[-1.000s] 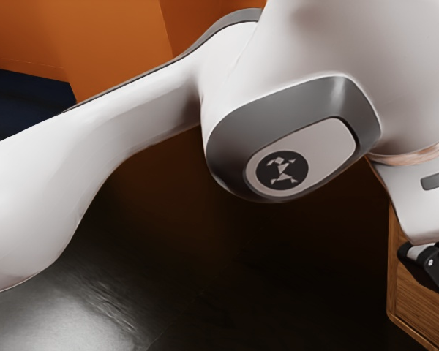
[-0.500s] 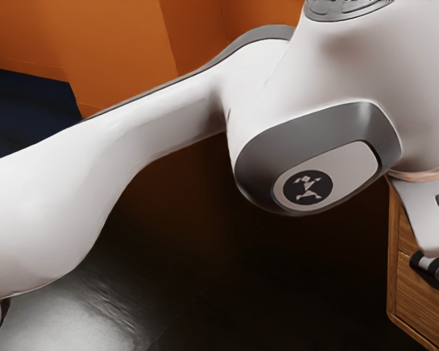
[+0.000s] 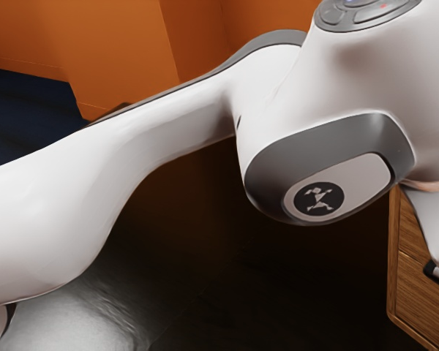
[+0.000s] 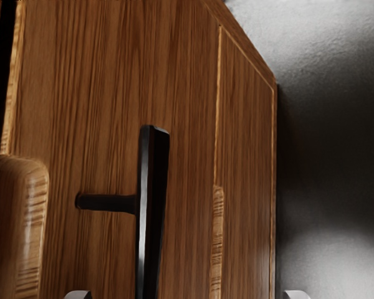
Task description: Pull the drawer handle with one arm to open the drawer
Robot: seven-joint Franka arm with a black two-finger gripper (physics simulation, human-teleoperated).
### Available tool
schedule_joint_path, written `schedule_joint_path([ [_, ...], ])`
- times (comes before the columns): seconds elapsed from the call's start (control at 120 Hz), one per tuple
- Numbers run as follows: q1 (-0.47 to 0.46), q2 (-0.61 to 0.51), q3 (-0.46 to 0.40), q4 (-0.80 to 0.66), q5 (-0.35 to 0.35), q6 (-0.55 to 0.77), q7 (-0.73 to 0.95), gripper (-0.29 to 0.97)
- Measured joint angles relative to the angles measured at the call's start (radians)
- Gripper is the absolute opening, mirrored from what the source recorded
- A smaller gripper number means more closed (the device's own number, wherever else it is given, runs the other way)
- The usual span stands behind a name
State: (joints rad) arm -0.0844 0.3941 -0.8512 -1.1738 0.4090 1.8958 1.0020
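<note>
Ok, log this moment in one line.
arm: extended toward exterior view's right | drawer handle: black bar, close before wrist camera | cabinet: wooden | grasp: cannot tell

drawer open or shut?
Cannot tell. In the wrist view the drawer front and its handle are seen face-on, so any pull-out is hidden; in the exterior view the arm covers most of the cabinet.

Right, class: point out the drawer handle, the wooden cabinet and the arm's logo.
drawer handle (image 4: 153, 212), wrist view, its black bar.
wooden cabinet (image 3: 408, 292), exterior view, its wood face.
logo (image 3: 318, 199), exterior view, the black disc on the arm's joint.
</note>
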Motion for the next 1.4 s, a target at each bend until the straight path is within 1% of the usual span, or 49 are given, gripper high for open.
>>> schedule_joint_path([
  [0.292, 0.002, -0.013, 0.000, -0.007, 0.004, -0.005, 0.003, 0.25],
  [0.533, 0.006, -0.032, 0.000, -0.021, 0.005, -0.008, 0.005, 0.20],
  [0.592, 0.006, -0.036, 0.016, -0.026, 0.003, -0.008, 0.005, 0.19],
  [1.4, 0.007, -0.098, 0.026, -0.104, -0.027, -0.008, -0.005, 0.15],
])
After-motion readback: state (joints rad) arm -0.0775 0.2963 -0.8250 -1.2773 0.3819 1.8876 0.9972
